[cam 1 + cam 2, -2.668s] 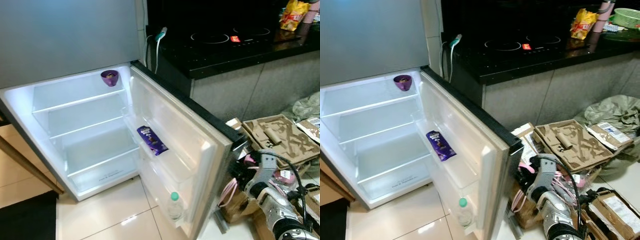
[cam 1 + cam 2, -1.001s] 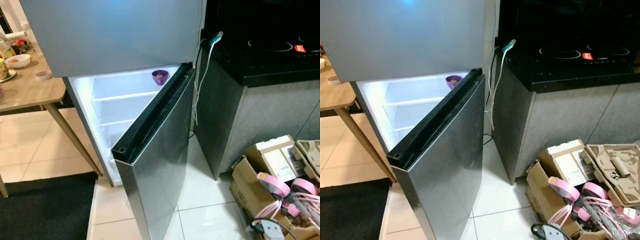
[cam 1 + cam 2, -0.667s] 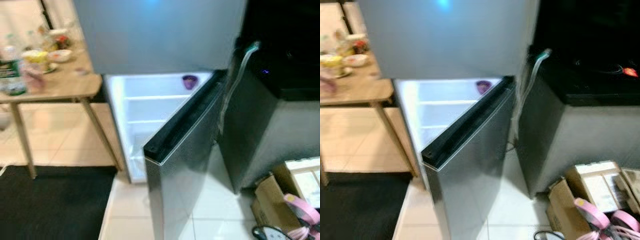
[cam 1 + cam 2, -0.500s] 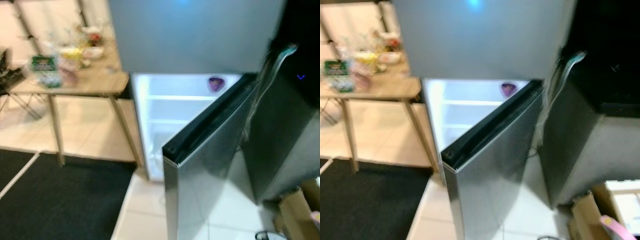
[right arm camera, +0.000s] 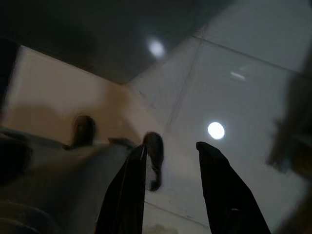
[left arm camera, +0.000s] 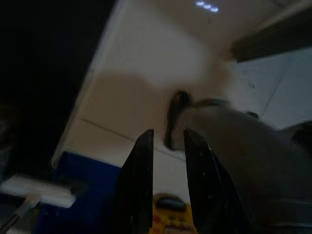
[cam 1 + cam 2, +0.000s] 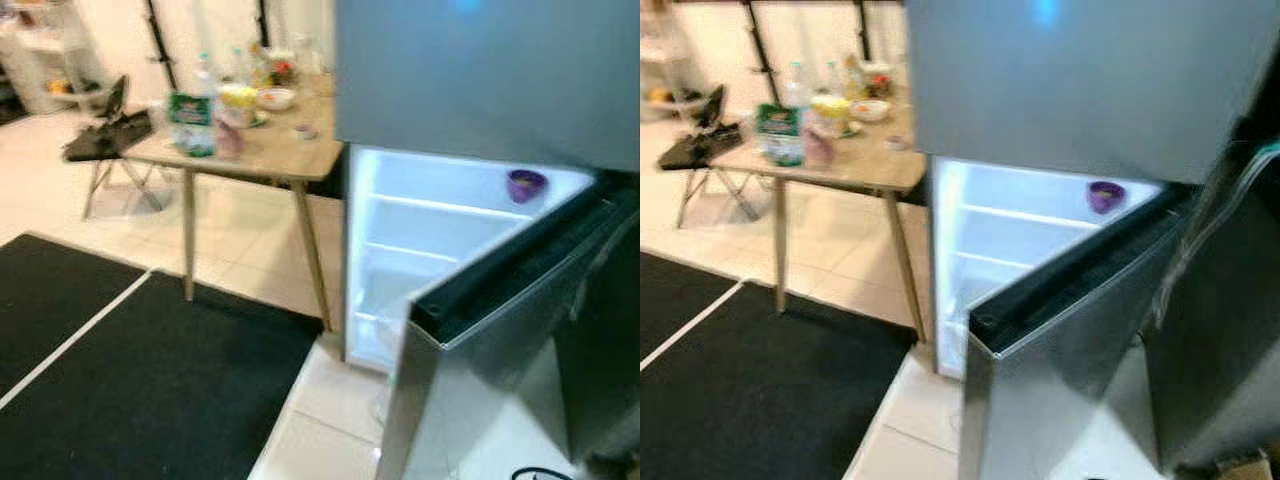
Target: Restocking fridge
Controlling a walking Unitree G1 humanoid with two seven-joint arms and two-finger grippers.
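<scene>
Silver fridge (image 7: 480, 80) lit inside (door (image 7: 1060, 390) half-open).

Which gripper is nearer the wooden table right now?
Left, probably. The table stands to the robot's left; the left gripper hangs low on that side, the right gripper toward the fridge door.

Ahead to my left a wooden table (image 7: 290, 160) stands on pale tiles (image 7: 240, 250), crowded with blurred items: a green and white pouch, a yellow tub (image 7: 238, 100) and a white bowl (image 7: 275, 97). A black mat (image 7: 150, 390) with a white stripe lies on the floor before it. To my right, a purple cup (image 7: 525, 184) sits on the fridge's top shelf (image 7: 450, 205); the shelves below look bare.
</scene>
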